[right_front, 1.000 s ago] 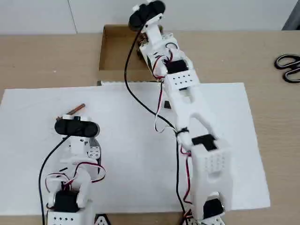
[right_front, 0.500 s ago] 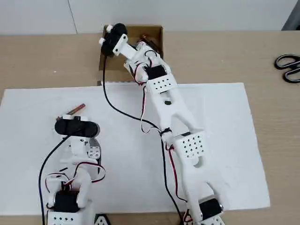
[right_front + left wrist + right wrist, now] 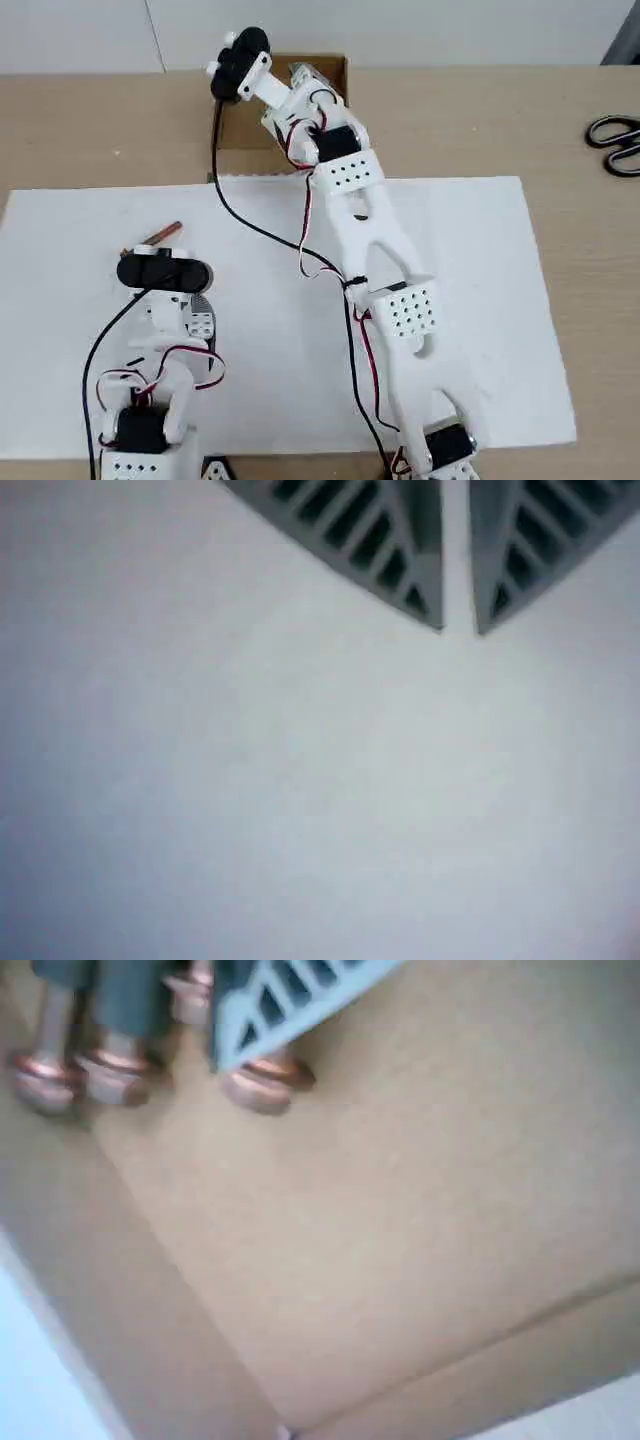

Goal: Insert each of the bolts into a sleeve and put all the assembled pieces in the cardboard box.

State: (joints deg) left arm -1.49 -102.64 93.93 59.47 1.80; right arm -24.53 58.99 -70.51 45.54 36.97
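White paper sheet (image 3: 250, 330) spread across the wooden tabletop (image 3: 100, 120). Black scissors (image 3: 615, 146) lying out by the right edge

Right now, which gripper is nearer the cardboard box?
Right. The right gripper is over the box; the left gripper is well apart from it, above the paper.

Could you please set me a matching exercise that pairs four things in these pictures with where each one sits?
Things:
1. scissors
2. lone copper-coloured piece
3. cluster of copper-headed pieces
4. cardboard box

Places:
A. lying on the white paper
B. on the bare table, at the right edge of the high view
C. inside the box, on its floor
D. on the table, just beyond the paper's far edge

Pairs: 1-B, 2-A, 3-C, 4-D.
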